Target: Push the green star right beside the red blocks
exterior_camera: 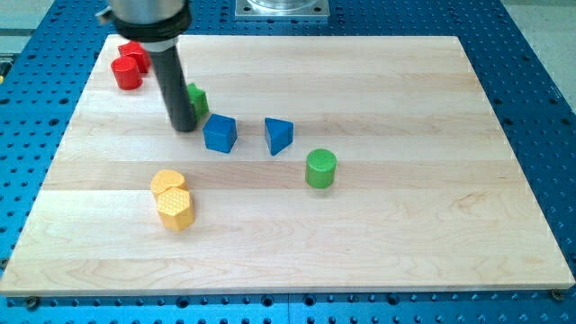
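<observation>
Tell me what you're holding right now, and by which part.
Nothing held. My tip only pushes; it sits against the green block, partly hidden behind the rod.

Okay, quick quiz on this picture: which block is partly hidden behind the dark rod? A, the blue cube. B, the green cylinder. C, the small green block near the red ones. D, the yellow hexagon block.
C: my tip stands in front of the green block, covering its left side, while the blue cube, green cylinder and yellow hexagon block show whole.
</observation>
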Robot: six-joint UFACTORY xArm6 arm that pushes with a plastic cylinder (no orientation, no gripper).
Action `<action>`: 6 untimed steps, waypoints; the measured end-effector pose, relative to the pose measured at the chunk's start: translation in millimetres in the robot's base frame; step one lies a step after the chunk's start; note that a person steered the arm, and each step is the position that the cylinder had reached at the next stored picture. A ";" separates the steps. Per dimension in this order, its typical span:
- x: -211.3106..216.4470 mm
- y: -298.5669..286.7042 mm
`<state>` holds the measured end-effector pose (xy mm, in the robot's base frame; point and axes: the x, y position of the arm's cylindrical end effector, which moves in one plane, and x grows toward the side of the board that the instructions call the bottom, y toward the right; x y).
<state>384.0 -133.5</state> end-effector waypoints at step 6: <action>-78.3 -71.2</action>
